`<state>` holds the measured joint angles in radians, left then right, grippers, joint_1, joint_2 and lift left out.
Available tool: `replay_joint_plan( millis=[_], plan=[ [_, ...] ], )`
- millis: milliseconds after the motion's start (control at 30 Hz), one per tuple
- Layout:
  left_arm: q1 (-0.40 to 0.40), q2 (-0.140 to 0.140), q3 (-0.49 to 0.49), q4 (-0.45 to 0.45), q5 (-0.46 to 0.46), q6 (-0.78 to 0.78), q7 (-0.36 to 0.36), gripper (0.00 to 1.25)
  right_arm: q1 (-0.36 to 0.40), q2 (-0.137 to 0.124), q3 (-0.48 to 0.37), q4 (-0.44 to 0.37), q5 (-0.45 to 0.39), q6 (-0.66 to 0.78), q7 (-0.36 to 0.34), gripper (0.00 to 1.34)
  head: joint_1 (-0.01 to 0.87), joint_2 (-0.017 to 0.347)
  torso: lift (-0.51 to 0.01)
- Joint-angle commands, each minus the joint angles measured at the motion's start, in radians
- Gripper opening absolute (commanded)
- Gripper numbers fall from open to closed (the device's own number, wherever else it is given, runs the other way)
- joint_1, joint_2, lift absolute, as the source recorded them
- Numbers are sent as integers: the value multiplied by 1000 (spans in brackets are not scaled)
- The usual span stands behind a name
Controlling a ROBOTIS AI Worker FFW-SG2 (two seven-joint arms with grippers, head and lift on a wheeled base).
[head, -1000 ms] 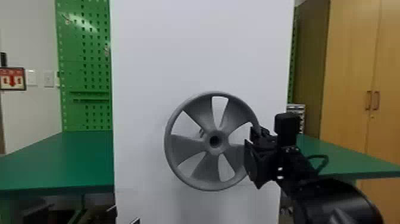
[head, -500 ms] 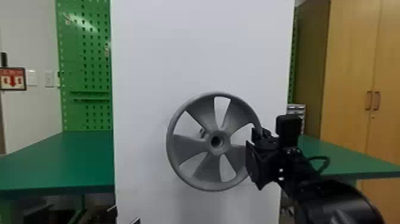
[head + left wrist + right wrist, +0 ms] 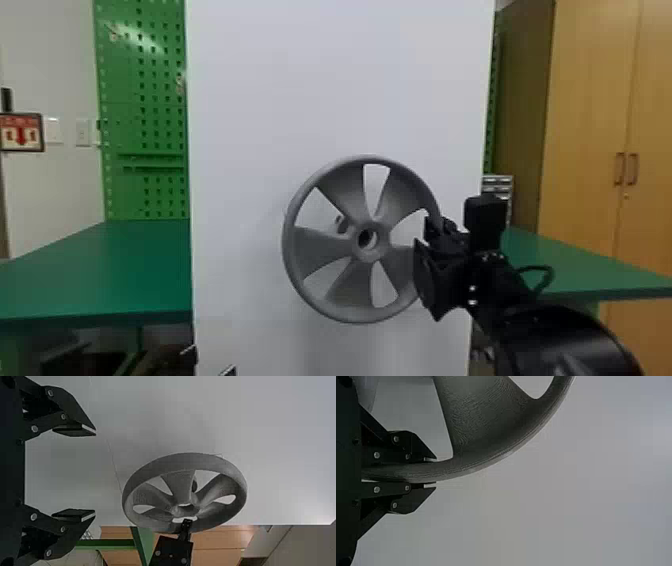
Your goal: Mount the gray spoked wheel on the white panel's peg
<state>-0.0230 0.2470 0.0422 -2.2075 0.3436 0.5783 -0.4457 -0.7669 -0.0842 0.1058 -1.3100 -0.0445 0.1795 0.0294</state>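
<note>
One five-spoked wheel (image 3: 320, 245) in right tool (image 3: 427, 239)

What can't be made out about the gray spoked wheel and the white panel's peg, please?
- Head view: part of the dark peg, hidden behind the gray spoked wheel.
- Head view: a stretch of rim, hidden by the black right gripper.
- Right wrist view: the wheel's hub, cut off by the picture's edge.
</note>
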Motion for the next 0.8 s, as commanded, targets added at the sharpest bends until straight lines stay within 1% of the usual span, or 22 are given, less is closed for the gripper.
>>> replay_joint_plan(
  millis=[0,200,433,767],
  plan=[
    [0,0,-1,0,0,0,-1,729,0,3,2,0,0,-2,-14,206,123,-8,-399],
    [2,0,1,0,0,0,-1,729,8,9,23,-5,-5,-14,-72,206,123,-8,-399],
    [0,0,-1,0,-2,0,-1,729,0,9,37,2,-9,-20,-80,206,123,-8,-399],
    [-2,0,-1,0,-2,0,1,729,-5,11,35,21,-9,-37,-98,206,123,-8,-399]
  ],
)
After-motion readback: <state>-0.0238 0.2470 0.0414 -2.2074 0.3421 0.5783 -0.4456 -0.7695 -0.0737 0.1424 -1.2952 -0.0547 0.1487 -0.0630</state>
